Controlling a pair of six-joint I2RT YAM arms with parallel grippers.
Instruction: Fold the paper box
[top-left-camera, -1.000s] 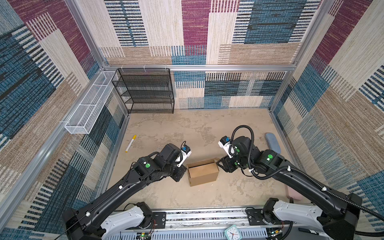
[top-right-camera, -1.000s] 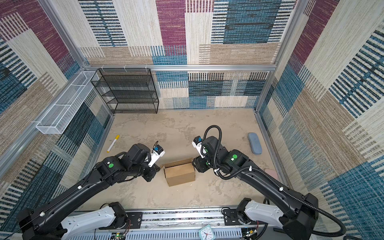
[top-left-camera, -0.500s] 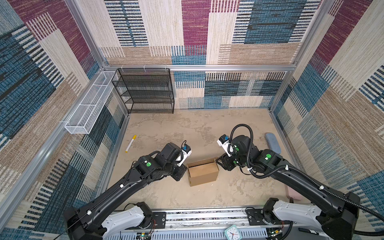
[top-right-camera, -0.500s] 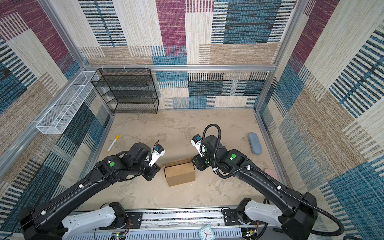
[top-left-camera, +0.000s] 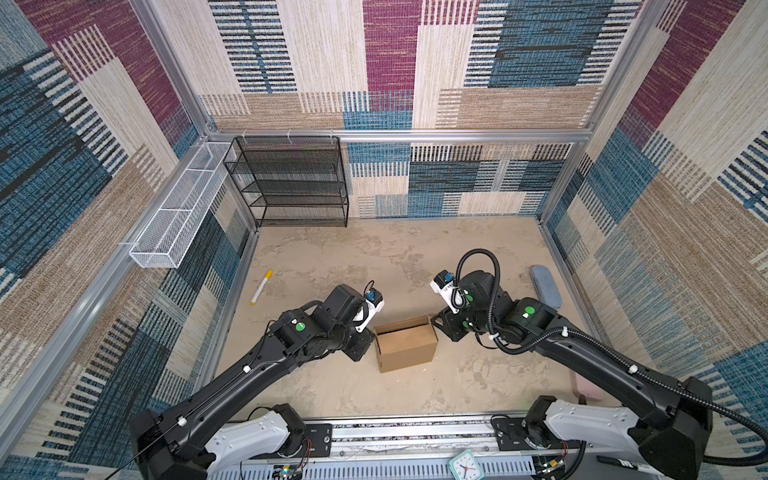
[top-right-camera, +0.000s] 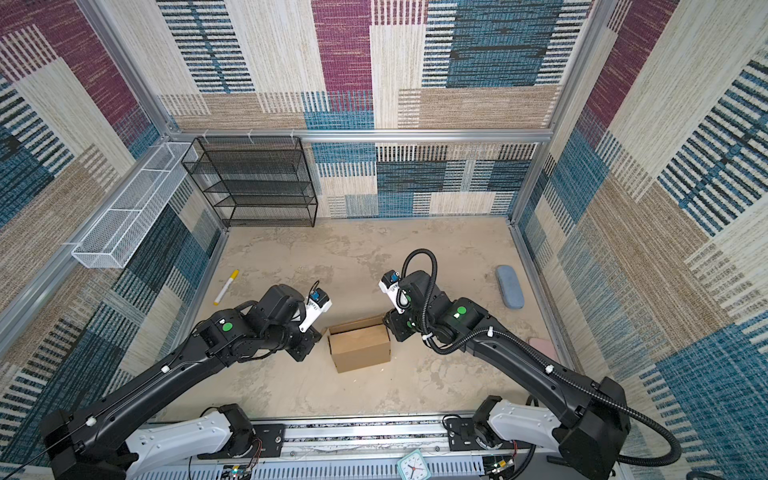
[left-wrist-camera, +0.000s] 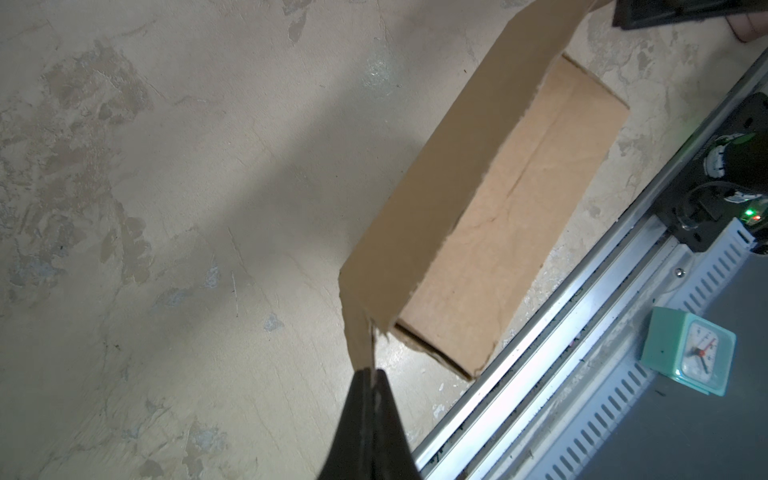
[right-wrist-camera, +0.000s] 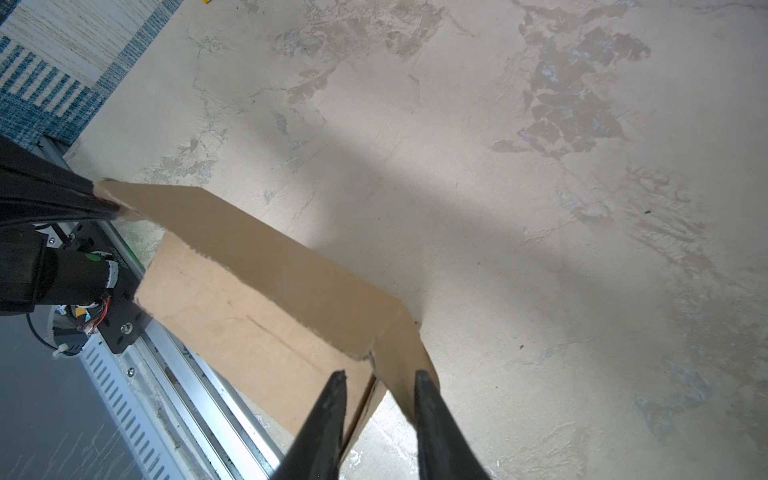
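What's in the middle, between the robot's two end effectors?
The paper box, in both top views. The left end effector pinches one corner; the right end effector straddles another.

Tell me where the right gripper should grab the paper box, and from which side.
The upright end flap at the paper box's right end, from the right, jaws straddling its free edge: it is a thin single sheet, and the left gripper pinches the opposite corner.

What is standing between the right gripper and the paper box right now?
Nothing visible. The right gripper straddles a corner flap of the paper box with its jaws open, while the left gripper pinches the opposite corner. The marker lies well clear.
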